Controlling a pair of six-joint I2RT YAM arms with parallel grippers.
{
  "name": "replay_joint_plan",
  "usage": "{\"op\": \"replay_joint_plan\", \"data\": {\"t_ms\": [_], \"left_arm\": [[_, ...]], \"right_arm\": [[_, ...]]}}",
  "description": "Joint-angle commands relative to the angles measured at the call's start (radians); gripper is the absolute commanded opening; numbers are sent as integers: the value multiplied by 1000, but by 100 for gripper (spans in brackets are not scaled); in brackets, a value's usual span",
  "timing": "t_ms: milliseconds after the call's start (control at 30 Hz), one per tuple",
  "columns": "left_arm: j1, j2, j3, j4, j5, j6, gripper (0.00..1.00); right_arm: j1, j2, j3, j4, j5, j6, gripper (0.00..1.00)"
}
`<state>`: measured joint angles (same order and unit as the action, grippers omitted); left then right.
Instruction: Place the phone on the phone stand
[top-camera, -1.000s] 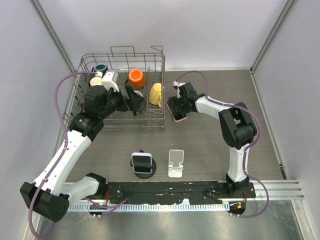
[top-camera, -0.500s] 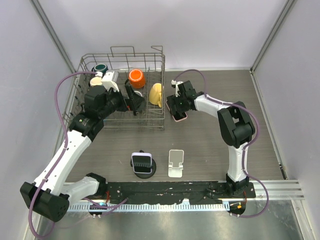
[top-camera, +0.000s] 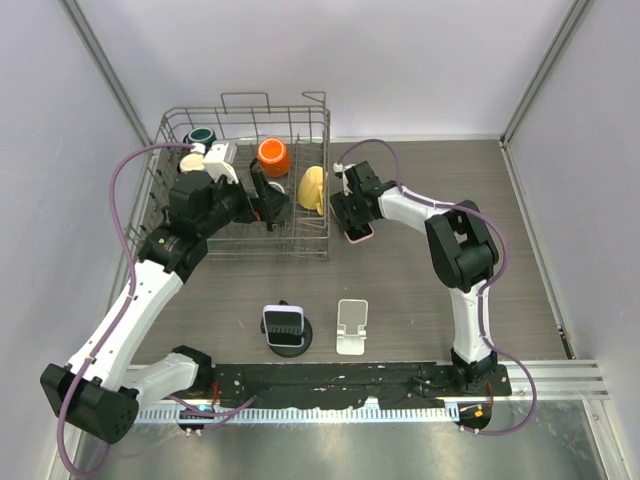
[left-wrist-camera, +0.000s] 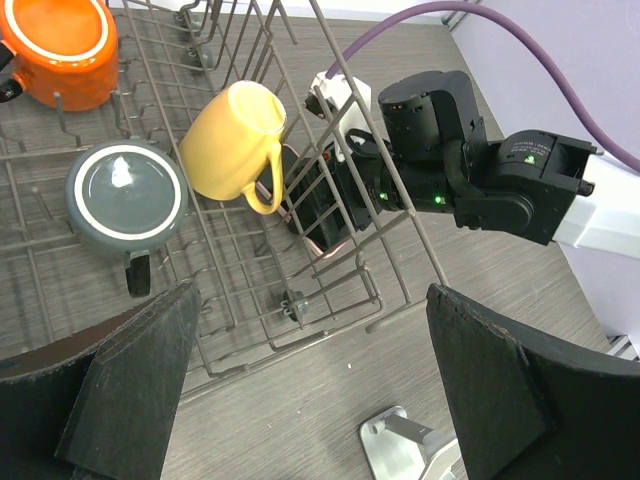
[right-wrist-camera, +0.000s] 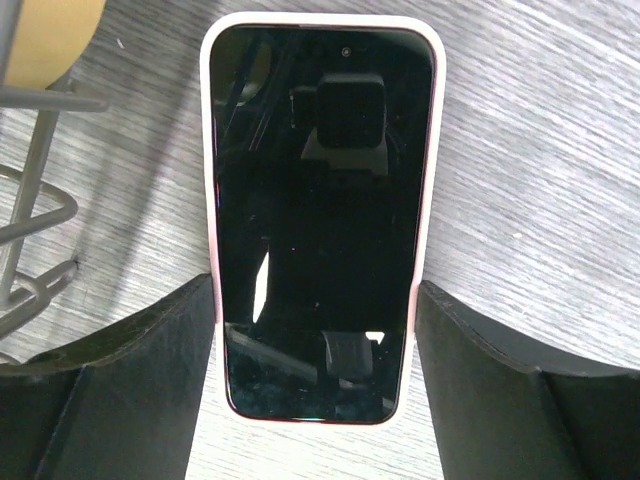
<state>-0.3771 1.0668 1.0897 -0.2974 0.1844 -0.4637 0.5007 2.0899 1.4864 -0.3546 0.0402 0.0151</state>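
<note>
The phone (right-wrist-camera: 318, 200), black-screened in a pale pink case, lies flat on the grey table right of the dish rack; it also shows in the top view (top-camera: 360, 233) and in the left wrist view (left-wrist-camera: 322, 222). My right gripper (right-wrist-camera: 315, 310) has a finger pressed against each long edge of the phone's near end; in the top view it (top-camera: 350, 212) covers the phone's far part. The empty white phone stand (top-camera: 351, 326) stands near the front edge. My left gripper (left-wrist-camera: 315, 370) is wide open and empty above the rack.
A wire dish rack (top-camera: 325, 175) holds a yellow mug (top-camera: 312, 188), an orange mug (top-camera: 273, 155) and a grey mug (left-wrist-camera: 125, 195). A black stand carrying another phone (top-camera: 284, 327) sits left of the white stand.
My right gripper has slid left and further over the phone, so less of the phone shows in the top view. The left arm has not moved.
</note>
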Motion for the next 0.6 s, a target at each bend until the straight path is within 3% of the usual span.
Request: {"op": "replay_joint_plan", "data": {"t_ms": [0,67,100,133,300,467,533,567], "left_arm": [[4,-1,19,24,15,4,100],[4,-1,19,24,12,4,100],[3,1,19,24,13,3,100],[4,-1,19,26,13,5,100],[4,-2,19,23,13,2,100],[3,-2,21,26,23,-4,100],[4,-4,22,23,21,-3,100],[4,-2,25,21,20,-4,100]], "right_arm": [[13,51,57,-127,35,12,52],[12,42,40,-161,65,34,40],[12,33,29,-167,90,51,26],[12,4,11,-172,104,89,20],[6,-158,-233,-149,162,219,4],[12,-412,-559,-52,167,408,2],[18,-488,-635,-24,176,448,10],[25,-519,-687,6,168,459,20]]}}
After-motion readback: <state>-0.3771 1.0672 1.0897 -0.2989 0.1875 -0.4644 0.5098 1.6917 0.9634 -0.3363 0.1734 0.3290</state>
